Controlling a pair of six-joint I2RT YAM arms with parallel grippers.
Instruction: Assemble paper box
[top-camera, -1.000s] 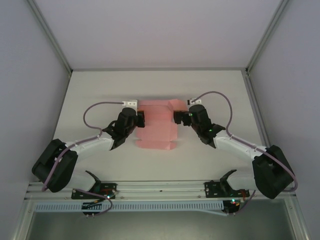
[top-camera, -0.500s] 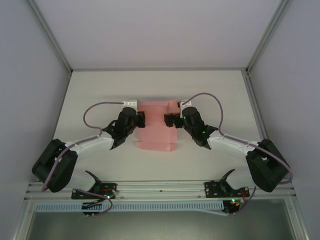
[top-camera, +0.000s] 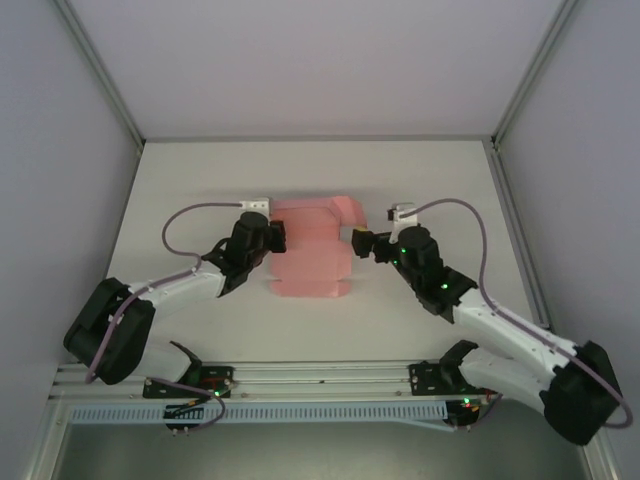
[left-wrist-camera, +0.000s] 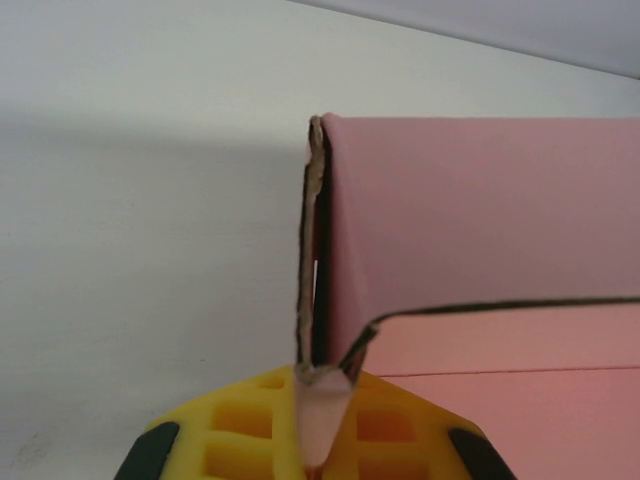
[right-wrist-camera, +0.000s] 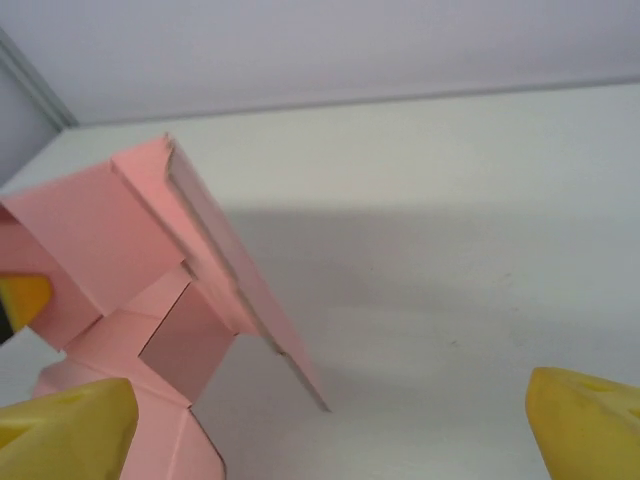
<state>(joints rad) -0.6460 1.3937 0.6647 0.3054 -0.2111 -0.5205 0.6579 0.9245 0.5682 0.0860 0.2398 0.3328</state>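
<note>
Backs the right jaws off the paper box (top-camera: 312, 250) compared with half a second ago, leaving them spread wide just beside its right edge and touching nothing, while keeping the left jaws pinched on the upright, doubled-over left flap (left-wrist-camera: 318, 250), with the box lying mid-worktop (top-camera: 200, 170) between the two arms. Suggests the right side is let go and only the left wall is held. Cannot tell from above which walls stand unaided, and loses the box's near part off the bottom-left of the right wrist view.
</note>
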